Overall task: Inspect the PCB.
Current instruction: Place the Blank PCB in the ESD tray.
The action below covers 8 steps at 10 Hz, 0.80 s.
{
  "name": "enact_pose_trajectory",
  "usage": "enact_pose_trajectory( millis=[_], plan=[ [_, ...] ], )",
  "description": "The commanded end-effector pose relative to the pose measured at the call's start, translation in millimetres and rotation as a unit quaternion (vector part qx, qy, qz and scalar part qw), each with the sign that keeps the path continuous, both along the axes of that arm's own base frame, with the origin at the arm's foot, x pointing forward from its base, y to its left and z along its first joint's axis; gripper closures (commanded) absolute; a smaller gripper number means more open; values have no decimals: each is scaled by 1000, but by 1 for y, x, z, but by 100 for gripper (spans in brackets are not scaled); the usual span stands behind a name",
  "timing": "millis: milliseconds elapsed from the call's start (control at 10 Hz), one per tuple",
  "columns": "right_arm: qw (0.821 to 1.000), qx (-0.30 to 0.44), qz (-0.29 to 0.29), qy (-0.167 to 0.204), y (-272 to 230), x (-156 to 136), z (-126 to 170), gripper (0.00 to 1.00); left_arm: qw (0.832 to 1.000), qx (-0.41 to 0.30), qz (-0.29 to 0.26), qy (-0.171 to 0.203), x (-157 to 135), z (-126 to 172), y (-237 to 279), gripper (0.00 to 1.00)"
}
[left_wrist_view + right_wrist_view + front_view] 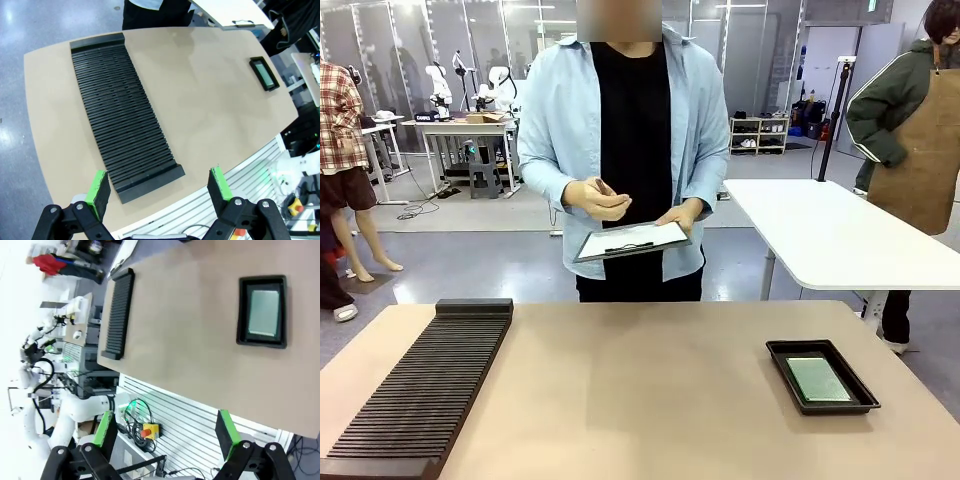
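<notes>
The PCB lies flat inside a shallow black tray on the right side of the worktop. A long ribbed black rack sits along the left side. Across the worktop a person holds a clipboard in one hand. The left end effector hangs released above the rack's near end; the right end effector is also released, high above the worktop's edge.

On the table, the slotted rack lies at nine o'clock; the PCB rests in the tray at three o'clock.
</notes>
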State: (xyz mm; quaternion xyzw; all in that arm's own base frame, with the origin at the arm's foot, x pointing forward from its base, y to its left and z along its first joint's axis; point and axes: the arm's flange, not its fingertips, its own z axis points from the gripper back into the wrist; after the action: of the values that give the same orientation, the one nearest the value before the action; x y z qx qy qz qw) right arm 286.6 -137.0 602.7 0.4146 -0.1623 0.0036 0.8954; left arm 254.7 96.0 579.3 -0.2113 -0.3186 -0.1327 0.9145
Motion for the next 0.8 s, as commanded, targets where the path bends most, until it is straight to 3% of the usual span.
enact_pose_trajectory(
  millis=[0, 400, 500, 700],
  plan=[
    [999, 6, 4, -37, 4, -12, -6, 0, 1000, 6, 11, 5, -1, 0, -2, 0],
    [999, -7, -13, -44, 9, -12, -11, 0, 1000, 6, 11, 5, -1, 0, -2, 0],
    [1000, 0, -5, -25, 1, -14, -2, 0, 1000, 6, 11, 5, -1, 0, -2, 0],
    [1000, 0, -5, -25, 1, -14, -2, 0, 1000, 6, 11, 5, -1, 0, -2, 0]
  ],
)
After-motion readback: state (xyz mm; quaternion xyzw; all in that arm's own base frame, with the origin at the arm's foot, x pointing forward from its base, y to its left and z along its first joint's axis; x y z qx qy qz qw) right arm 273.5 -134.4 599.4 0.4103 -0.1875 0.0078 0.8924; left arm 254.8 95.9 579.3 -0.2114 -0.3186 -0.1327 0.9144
